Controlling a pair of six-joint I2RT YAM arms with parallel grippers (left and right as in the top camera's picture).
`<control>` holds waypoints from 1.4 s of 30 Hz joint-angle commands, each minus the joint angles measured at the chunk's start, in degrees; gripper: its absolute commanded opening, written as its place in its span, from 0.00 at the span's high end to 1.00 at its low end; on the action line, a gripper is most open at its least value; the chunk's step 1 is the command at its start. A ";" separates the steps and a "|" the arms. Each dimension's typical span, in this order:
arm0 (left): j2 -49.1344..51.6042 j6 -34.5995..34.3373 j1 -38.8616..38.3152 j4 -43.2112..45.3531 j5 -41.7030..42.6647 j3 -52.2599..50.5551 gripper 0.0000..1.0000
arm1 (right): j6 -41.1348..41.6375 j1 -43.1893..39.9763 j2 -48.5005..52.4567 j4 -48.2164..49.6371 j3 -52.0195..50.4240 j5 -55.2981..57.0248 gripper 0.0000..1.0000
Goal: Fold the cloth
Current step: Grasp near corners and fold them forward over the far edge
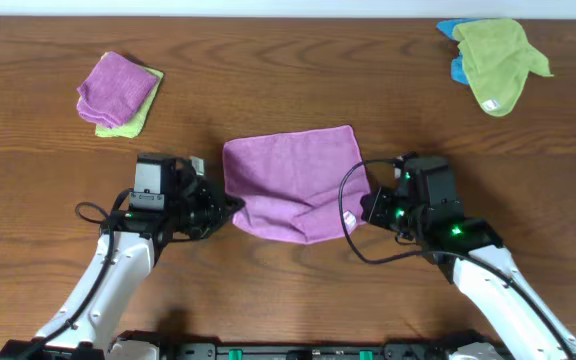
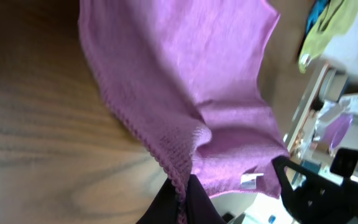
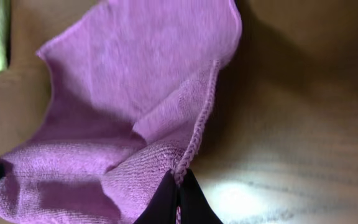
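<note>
The brown tabletop (image 1: 288,60) is the biggest thing here. The cloth (image 1: 293,170) lies in the middle of it, spread out and purple. Its far edge, at 12 o'clock, rests flat. Its near edge, at 6 o'clock, looks lifted and sags a little between the two grips.

The left arm (image 1: 108,270) reaches in from 7 o'clock and the right arm (image 1: 508,285) from 5 o'clock. The left fingers (image 2: 166,208) are pressed together, pinching the cloth's near corner at 8 o'clock. The right fingers (image 3: 160,208) are pressed together too, pinching the near corner at 4 o'clock.

Two heaps sit well apart from the work: a purple and yellow-green pile (image 1: 118,92) at 10 o'clock and a green and blue pile (image 1: 493,60) at 2 o'clock. A small white tag (image 2: 248,181) hangs on the near edge, close to the right-hand corner.

I think the first fold is being started: both near corners are held, ready to go over. Next, both arms should likely lift a bit and carry the corners toward 12 o'clock together, at the same speed. The edge should stay pulled straight. The near corners should land right on the far corners before the fingers let go.
</note>
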 commanded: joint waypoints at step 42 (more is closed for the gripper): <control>15.61 -16.57 -1.16 34.53 -28.15 0.39 0.94 | 0.17 0.52 26.56 28.37 8.55 11.87 0.99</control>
